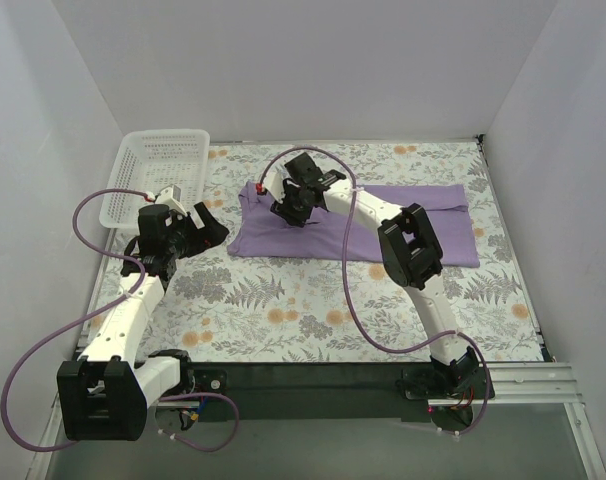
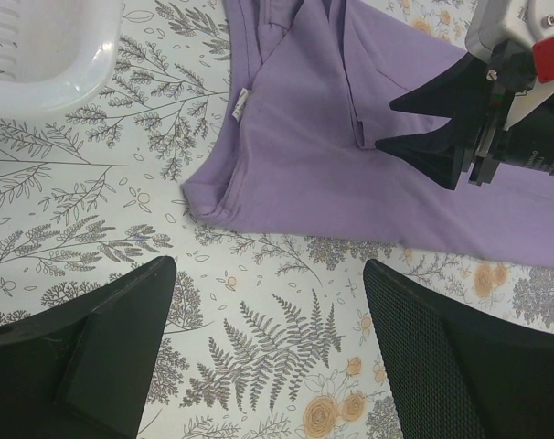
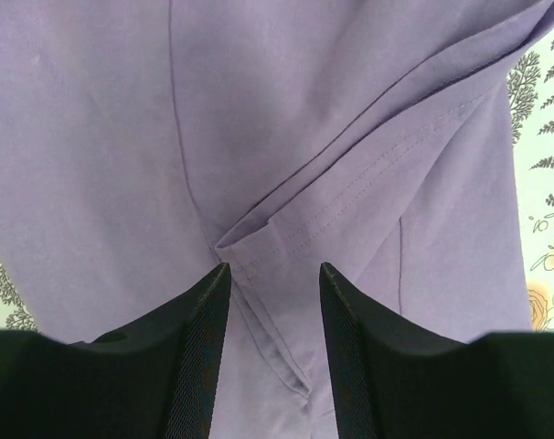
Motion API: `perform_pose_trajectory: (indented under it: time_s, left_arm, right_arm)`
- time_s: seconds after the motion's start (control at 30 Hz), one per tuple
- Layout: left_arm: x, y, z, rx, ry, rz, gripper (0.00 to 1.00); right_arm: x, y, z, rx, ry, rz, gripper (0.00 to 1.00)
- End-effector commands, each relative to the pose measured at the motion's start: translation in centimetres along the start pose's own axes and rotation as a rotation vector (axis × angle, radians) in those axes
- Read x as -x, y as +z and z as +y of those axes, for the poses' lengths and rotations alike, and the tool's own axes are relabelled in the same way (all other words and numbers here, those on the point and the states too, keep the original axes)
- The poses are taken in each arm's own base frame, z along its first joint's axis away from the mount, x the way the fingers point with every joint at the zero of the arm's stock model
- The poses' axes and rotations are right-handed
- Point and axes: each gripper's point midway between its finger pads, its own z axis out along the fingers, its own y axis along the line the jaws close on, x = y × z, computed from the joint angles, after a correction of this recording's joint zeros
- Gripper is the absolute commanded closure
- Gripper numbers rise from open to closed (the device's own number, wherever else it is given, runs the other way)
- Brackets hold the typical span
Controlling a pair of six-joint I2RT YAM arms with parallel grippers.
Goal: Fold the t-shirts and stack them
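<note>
The lavender t-shirt (image 1: 403, 225) lies folded into a long band across the far middle of the table. Its collar end with the small white label (image 2: 241, 102) points left. My right gripper (image 1: 286, 210) is open and low over the shirt's left part. In the right wrist view its jaws (image 3: 274, 270) straddle a folded sleeve hem (image 3: 286, 238) without closing on it. It also shows in the left wrist view (image 2: 385, 125). My left gripper (image 1: 218, 235) is open and empty above the floral cover, just left of the shirt (image 2: 332, 155); its jaws (image 2: 268, 265) stand wide apart.
A white plastic basket (image 1: 168, 133) stands at the far left, behind my left arm; its corner shows in the left wrist view (image 2: 39, 55). The floral table cover (image 1: 313, 300) spans the table. White walls close in the left, far and right sides.
</note>
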Motion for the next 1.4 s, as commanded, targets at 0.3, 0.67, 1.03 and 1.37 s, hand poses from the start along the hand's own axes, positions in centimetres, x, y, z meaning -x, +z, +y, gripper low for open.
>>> perform_pose_trajectory:
  time_s: [0.3, 0.67, 1.03, 1.37]
  left_arm:
    - [1.6, -0.5, -1.0, -0.029, 0.03, -0.045, 0.18]
    - [1.5, -0.5, -1.0, -0.029, 0.029, -0.044, 0.18]
    - [1.4, -0.4, -0.9, -0.028, 0.028, -0.039, 0.18]
    - [1.3, -0.3, -0.9, -0.028, 0.027, -0.035, 0.18]
  right_arm:
    - [0.9, 1.1, -0.3, -0.009, -0.003, -0.018, 0.5]
    - [1.6, 0.5, -0.5, -0.015, -0.013, -0.033, 0.74]
    - [3.8, -3.1, -2.5, -0.083, -0.022, -0.088, 0.99]
    - [2.5, -5.2, -9.1, -0.259, 0.093, -0.102, 0.99]
